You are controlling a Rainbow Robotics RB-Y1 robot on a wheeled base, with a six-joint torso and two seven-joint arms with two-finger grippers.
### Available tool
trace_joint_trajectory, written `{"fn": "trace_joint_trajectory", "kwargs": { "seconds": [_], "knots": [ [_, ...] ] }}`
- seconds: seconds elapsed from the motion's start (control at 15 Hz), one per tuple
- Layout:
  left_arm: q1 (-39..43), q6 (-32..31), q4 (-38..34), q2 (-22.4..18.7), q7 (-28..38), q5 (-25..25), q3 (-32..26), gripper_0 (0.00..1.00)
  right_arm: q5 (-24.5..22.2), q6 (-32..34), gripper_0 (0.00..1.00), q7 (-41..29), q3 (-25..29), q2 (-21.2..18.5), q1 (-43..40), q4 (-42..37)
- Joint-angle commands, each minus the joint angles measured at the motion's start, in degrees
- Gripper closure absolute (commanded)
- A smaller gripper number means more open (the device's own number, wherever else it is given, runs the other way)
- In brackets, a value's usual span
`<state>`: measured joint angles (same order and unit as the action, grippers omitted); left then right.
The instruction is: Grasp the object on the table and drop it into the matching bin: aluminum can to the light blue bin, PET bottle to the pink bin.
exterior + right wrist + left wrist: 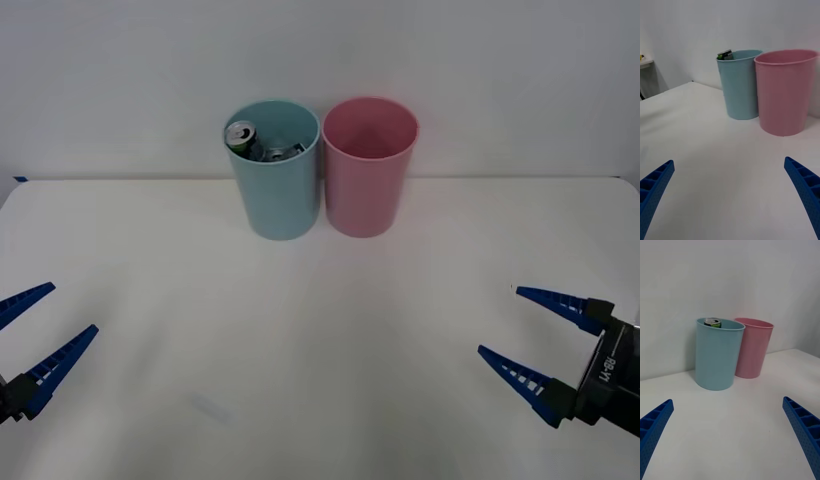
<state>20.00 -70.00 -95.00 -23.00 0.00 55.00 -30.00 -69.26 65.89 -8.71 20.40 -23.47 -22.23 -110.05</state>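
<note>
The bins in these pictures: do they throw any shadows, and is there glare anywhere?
Front view: soft, even light; the light blue bin and pink bin leave only faint shadows at their bases on the table, and the aluminum can top glints a little. Left wrist view: a pale shadow falls on the wall beside the bins. Right wrist view: no harsh glare.

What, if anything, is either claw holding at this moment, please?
Nothing: the left claw and right claw are open and empty; the aluminum can sits in the light blue bin.
</note>
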Motion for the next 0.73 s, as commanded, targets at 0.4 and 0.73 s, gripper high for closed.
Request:
{"fn": "trace_joint_trajectory", "kwargs": {
  "seconds": [0.4,0.73],
  "knots": [
    [0.0,0.0,0.0,0.0,0.0,0.0,0.0,0.0,2.03,-1.73,0.0,-0.43,3.86,0.0,-4.84,0.01],
    [0.0,0.0,0.0,0.0,0.0,0.0,0.0,0.0,2.03,-2.08,0.0,-0.17,3.86,0.0,-5.02,0.01]
  ]
}}
